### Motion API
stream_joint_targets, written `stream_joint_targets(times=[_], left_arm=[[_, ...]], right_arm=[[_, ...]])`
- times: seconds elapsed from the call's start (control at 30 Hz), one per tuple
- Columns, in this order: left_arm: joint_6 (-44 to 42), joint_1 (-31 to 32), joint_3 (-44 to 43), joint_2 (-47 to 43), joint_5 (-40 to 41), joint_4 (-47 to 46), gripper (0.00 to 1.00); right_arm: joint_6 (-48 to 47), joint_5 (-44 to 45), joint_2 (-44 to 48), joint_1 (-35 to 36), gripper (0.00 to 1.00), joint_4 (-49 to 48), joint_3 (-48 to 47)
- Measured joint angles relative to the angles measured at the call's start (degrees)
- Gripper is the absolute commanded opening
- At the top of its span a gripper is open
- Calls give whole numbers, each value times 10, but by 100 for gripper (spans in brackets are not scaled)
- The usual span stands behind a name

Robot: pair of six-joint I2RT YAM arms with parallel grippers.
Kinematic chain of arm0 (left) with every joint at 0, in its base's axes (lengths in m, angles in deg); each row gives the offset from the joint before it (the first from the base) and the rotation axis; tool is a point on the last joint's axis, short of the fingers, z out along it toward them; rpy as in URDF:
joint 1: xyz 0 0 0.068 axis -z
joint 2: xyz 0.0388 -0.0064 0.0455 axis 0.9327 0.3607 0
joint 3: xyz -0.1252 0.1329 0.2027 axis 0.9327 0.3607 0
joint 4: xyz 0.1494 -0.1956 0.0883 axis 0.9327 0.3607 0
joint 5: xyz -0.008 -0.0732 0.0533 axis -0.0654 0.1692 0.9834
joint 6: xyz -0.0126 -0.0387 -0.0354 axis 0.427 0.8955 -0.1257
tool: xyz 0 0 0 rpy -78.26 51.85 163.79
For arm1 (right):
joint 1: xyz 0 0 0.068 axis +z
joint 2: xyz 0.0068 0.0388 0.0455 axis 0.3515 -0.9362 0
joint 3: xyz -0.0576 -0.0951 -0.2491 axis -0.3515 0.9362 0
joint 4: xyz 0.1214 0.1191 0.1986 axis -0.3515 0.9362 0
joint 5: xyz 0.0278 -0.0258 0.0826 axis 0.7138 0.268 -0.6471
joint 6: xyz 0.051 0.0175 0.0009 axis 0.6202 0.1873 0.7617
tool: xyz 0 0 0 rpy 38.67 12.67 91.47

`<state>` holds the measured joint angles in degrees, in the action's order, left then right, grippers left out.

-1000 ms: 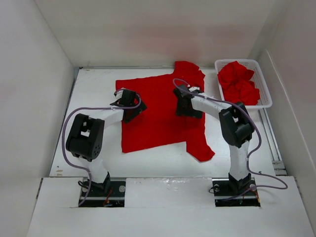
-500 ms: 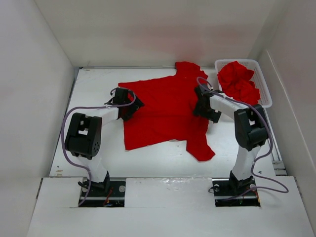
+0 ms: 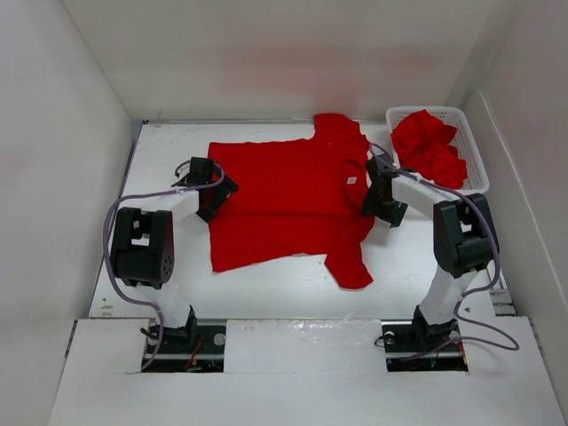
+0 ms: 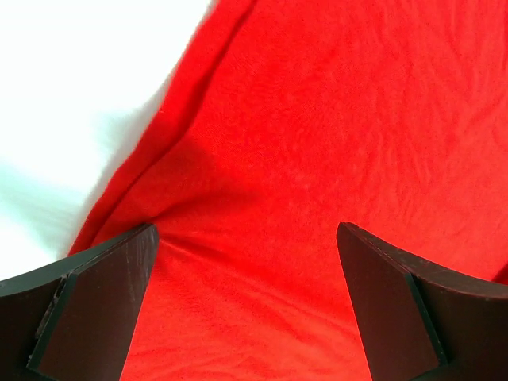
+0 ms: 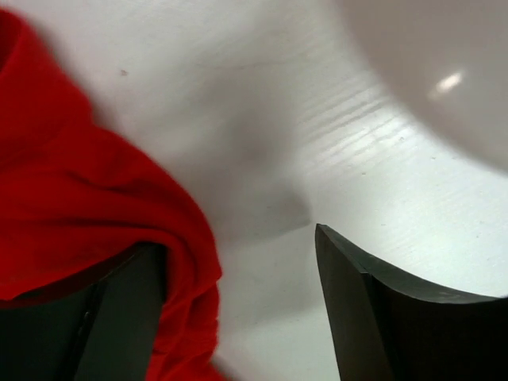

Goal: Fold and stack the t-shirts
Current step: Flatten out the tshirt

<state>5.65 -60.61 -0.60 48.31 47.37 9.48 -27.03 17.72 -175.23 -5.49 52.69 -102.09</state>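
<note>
A white basket (image 3: 480, 174) sits in the far right corner of the table (image 3: 169, 151). Some red t-shirts (image 3: 429, 147) are bunched up inside it. One more red t-shirt (image 3: 284, 200) lies spread out flat on the table, just to the left of the basket. One sleeve of this shirt reaches toward the back wall, close to the basket's far left corner. The other sleeve hangs toward the near edge, farther from the basket. A little white tag (image 3: 351, 180) shows at the shirt's neck, on the side nearest the basket. The right gripper (image 3: 373, 188) sits between the basket and the spread shirt, right at the shirt's edge. In the right wrist view, its two fingers (image 5: 389, 317) are apart and are not squeezing anything. The wavy red edge of the shirt (image 5: 71, 198) lies against one finger, and bare white table (image 5: 333, 119) shows in the gap. The left gripper (image 3: 213, 188) is well away from the basket, at the far side of the spread shirt. In the left wrist view, its fingers (image 4: 95, 302) are spread wide and hold nothing. Red cloth (image 4: 317, 143) fills the space between them, with a bit of white table (image 4: 71, 79) past the shirt's edge. I cannot tell if these fingers touch the cloth.
</note>
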Motion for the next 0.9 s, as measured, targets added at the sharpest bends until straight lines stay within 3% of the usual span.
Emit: stream_joint_targets(times=[0.17,0.37,0.47,0.57,0.8,0.9], left_arm=[[0,-45,7,-10,6,15,99],[-5,-61,8,-17,32,37,99],[-14,-63,8,-21,35,48,99],[-28,-64,9,-32,32,66,99],[-73,-28,-42,-86,23,99,99],[-95,-20,-85,-93,13,86,99]], right_arm=[[0,-43,57,-63,88,3,65],[-9,-107,131,-189,91,12,130],[-29,-131,152,-206,92,16,136],[-50,-136,167,-147,97,19,117],[-81,-107,165,100,100,7,-37],[-88,-109,119,136,100,-11,-106]])
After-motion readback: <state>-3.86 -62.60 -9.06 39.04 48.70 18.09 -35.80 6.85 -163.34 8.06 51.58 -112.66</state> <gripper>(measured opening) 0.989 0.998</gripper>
